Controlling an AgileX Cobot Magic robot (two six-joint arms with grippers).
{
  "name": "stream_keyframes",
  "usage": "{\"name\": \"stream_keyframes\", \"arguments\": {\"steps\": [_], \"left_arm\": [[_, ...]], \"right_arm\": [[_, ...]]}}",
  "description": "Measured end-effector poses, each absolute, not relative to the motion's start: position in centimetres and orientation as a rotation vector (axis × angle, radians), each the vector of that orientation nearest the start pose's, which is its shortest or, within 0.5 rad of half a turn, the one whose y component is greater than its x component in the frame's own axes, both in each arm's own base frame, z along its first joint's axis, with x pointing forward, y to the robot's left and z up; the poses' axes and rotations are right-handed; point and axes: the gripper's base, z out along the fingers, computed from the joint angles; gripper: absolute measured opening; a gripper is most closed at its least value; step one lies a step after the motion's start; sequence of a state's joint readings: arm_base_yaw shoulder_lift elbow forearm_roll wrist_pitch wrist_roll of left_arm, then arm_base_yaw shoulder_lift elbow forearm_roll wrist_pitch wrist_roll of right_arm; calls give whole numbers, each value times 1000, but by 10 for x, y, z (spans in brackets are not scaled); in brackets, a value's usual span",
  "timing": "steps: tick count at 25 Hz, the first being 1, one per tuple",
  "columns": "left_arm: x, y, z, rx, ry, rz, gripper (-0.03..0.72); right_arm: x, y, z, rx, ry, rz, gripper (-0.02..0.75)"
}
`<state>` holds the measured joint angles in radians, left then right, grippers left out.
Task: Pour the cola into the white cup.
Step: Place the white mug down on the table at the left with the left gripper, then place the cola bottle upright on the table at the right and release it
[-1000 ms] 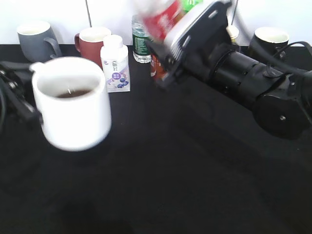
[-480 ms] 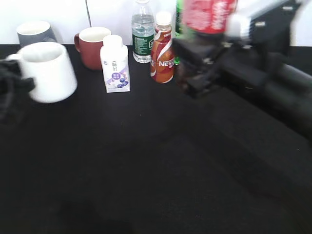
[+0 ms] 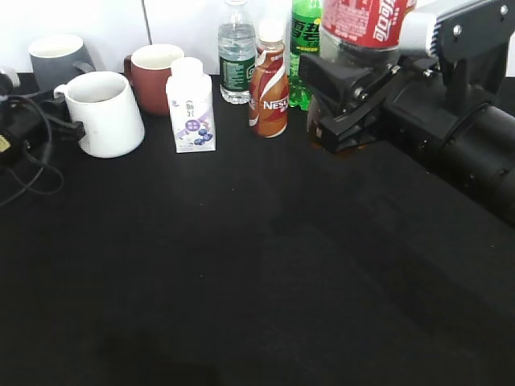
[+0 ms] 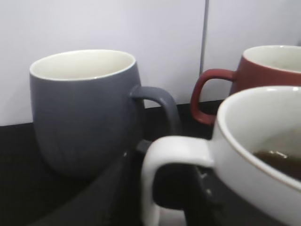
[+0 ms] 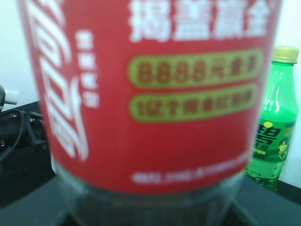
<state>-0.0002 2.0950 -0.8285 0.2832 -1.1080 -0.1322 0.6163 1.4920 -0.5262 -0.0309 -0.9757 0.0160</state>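
Observation:
The white cup stands on the black table at the far left, with a little brown drink in it. It also shows in the left wrist view. My left gripper is opening at its loop handle, and the jaws sit around the white loop. The cola bottle with its red label is upright at the upper right, its top out of view. My right gripper is shut around its lower body. The red label fills the right wrist view, with the jaws at the bottle's base.
Along the back stand a grey mug, a dark red mug, a white milk bottle, a water bottle, a Nestle bottle and a green Sprite bottle. Cables lie at the left edge.
The white cup has moved back and left and now stands on the table in front of the grey mug. The cola bottle has gone from tilted to upright and moved right.

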Motion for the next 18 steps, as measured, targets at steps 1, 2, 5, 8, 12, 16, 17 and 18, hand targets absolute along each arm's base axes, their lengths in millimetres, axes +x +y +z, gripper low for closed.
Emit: {"name": "stream_keyframes", "arguments": {"steps": [1, 2, 5, 8, 12, 16, 17, 18], "left_arm": [[370, -22, 113, 184, 1665, -216, 292], [360, -21, 109, 167, 1677, -220, 291], [321, -21, 104, 146, 1736, -236, 294], [292, -23, 124, 151, 1726, -240, 294], [263, -38, 166, 227, 1691, -246, 294], [243, -57, 193, 319, 1751, -252, 294], [239, -60, 199, 326, 1749, -260, 294], [235, -61, 204, 334, 1757, -259, 294]], "right_arm": [[231, 165, 237, -450, 1425, 513, 384], [233, 162, 237, -416, 1435, 508, 384], [238, 154, 237, -332, 1457, 432, 384], [246, 135, 236, -184, 1485, 241, 384], [265, 92, 236, -65, 1483, 115, 384], [296, 66, 209, -74, 1521, 142, 384], [307, 69, 200, -89, 1526, 146, 384], [321, 74, 187, -104, 1534, 152, 384]]}}
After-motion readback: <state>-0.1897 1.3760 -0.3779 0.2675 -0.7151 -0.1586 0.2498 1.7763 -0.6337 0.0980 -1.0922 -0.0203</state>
